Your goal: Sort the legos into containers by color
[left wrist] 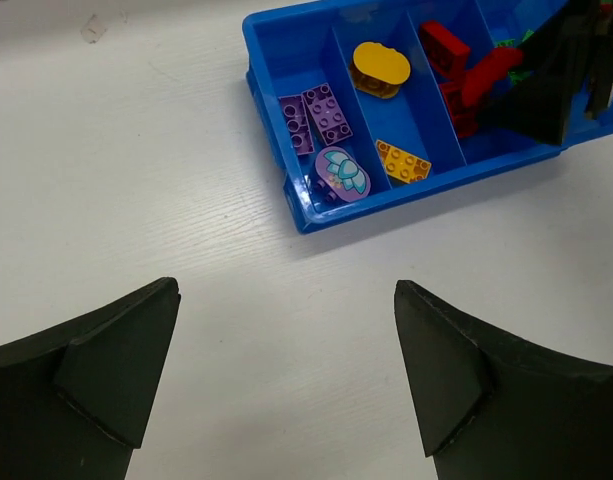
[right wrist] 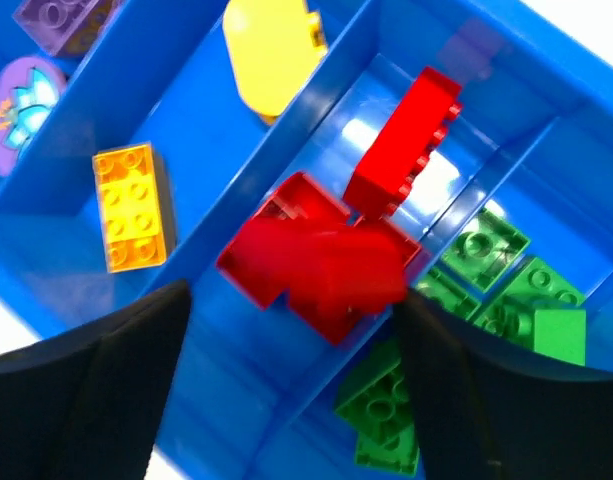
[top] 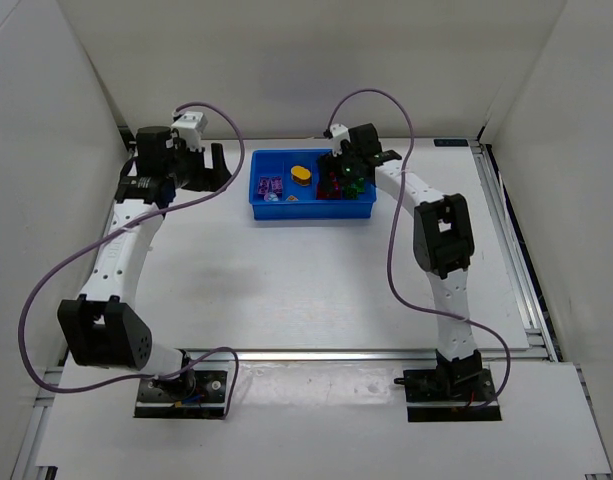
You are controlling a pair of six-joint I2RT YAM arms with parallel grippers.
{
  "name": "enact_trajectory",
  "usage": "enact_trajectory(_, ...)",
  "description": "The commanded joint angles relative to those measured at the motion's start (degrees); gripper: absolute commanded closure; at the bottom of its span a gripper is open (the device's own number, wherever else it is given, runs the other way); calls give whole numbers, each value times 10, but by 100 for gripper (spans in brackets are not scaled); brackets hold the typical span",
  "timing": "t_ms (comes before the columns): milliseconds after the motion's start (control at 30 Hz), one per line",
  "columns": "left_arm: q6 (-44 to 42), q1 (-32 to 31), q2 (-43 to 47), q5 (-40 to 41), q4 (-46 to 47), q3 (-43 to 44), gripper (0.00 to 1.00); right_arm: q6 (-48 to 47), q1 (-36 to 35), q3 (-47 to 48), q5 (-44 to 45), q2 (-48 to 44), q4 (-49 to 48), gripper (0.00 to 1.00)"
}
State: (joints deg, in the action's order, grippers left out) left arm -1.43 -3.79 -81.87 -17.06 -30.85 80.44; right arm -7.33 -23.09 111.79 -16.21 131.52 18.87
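Now raise the right gripper (right wrist: 291, 298) straight up from the red compartment (right wrist: 376, 95) of the tray (top: 311, 215), jaws parted and clamped on nothing, without nudging the red legos (right wrist: 316, 265) piled just below over the divider (right wrist: 486, 190) into the green legos (right wrist: 496, 270). Leave the left gripper (left wrist: 286, 290), wide open and empty, over the table (left wrist: 136, 150) beside the tray; with purple legos (left wrist: 326, 112) and yellow legos (right wrist: 134, 205) apparently sorted too, look for strays.

- Tray (left wrist: 273, 130): far rim cut off by the top edge of the left wrist view; rightmost compartment mostly hidden behind the right gripper (left wrist: 551, 85).
- Green legos (right wrist: 491, 255): partly behind a finger (right wrist: 506, 400).
- Red lego (right wrist: 326, 265): blurred, shape unclear.
- Purple lego (right wrist: 56, 20): cut off by the picture's edge.
- Top view: studs too small to tell.
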Motion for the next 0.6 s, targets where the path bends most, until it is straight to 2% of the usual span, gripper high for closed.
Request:
enact_trajectory(0, 27, 3, -9, 22, -16, 6, 1, -12, 5, -23, -5, -93, -21, 14)
enact_trajectory(33, 36, 5, -13, 22, -23, 7, 1, -11, 7, -29, -21, -107, -21, 10)
enact_trajectory(200, 43, 17, -12, -1, -30, -14, 1, 23, 26, -85, -72, -210, -17, 7)
enact_trajectory(400, 37, 21, 8, -5, -33, -75, 1, 39, 91, -196, -122, -411, 33, 6)
enact_trajectory(567, 46, 24, 1, 1, -33, -110, 1, -10, 196, -382, -142, -541, 69, 7)
